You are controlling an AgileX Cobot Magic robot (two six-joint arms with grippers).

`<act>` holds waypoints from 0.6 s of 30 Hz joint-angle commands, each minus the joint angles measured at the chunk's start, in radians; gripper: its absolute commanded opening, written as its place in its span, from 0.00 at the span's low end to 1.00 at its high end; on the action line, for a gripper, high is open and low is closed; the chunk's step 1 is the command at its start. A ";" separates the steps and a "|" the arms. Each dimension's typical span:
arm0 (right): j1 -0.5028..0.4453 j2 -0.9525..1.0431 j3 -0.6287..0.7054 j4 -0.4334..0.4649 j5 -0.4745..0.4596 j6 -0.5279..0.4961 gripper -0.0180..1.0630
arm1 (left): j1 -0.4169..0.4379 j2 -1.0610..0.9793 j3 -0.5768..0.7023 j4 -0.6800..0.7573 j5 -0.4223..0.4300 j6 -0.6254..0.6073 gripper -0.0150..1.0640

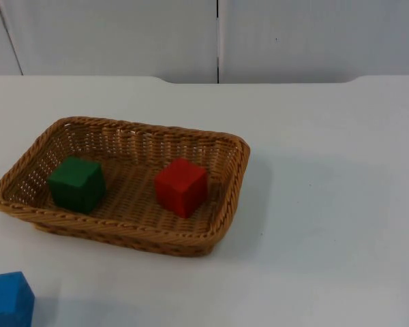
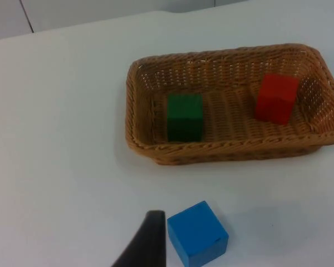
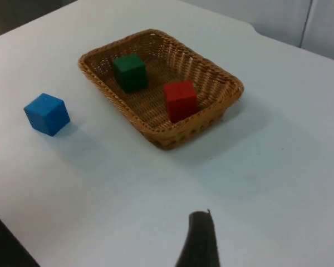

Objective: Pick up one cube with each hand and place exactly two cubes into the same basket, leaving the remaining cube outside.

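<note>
with green cube (image 1: 77, 184) and red cube (image 1: 181, 187) in the basket (image 1: 228, 146) ahead of both grippers, whose openings i cannot tell, best leave the blue cube (image 2: 197, 233) beside the left gripper untouched.

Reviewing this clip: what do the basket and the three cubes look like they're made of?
Basket: woven wicker or rattan, tan, with a braided rim and visible weave gaps. Green cube, red cube and blue cube: matte, uniformly coloured, with slightly soft edges, likely foam or painted wood; can't tell which.
</note>
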 commanded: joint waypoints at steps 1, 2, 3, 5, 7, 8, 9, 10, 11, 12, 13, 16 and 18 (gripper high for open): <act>0.005 -0.035 0.005 -0.021 0.037 0.017 0.59 | 0.002 -0.003 0.004 0.003 -0.012 -0.001 0.90; 0.005 -0.053 0.005 -0.021 0.047 0.021 0.59 | 0.002 -0.003 0.004 0.003 -0.012 -0.001 0.90; 0.005 -0.071 0.005 -0.021 0.058 0.032 0.59 | 0.002 -0.003 0.004 0.003 -0.012 -0.001 0.90; 0.005 -0.086 0.007 -0.021 0.065 0.032 0.59 | 0.002 -0.003 0.004 0.003 -0.012 -0.001 0.90; 0.005 -0.124 0.021 -0.021 0.067 0.032 0.59 | 0.002 -0.003 0.004 0.003 -0.012 -0.001 0.90; 0.005 -0.130 0.033 -0.021 0.071 0.032 0.59 | 0.002 -0.003 0.004 0.003 -0.012 -0.001 0.90; 0.005 -0.130 0.035 -0.022 0.087 0.032 0.59 | 0.002 -0.003 0.004 0.003 -0.012 -0.001 0.90; 0.005 -0.130 0.035 -0.022 0.087 0.032 0.59 | 0.002 -0.003 0.004 0.003 -0.012 -0.001 0.90; 0.005 -0.130 0.035 -0.022 0.100 0.039 0.59 | 0.002 -0.003 0.004 0.003 -0.012 -0.001 0.90; 0.005 -0.130 0.043 -0.023 0.102 0.039 0.59 | 0.002 -0.003 0.004 0.003 -0.012 -0.001 0.90; 0.005 -0.130 0.045 -0.023 0.106 0.039 0.59 | 0.002 -0.003 0.004 0.003 -0.012 -0.001 0.90; 0.005 -0.130 0.045 -0.023 0.106 0.039 0.59 | 0.002 -0.003 0.004 0.003 -0.012 -0.001 0.90; 0.005 -0.130 0.045 -0.023 0.106 0.039 0.59 | 0.002 -0.003 0.004 0.003 -0.012 -0.001 0.90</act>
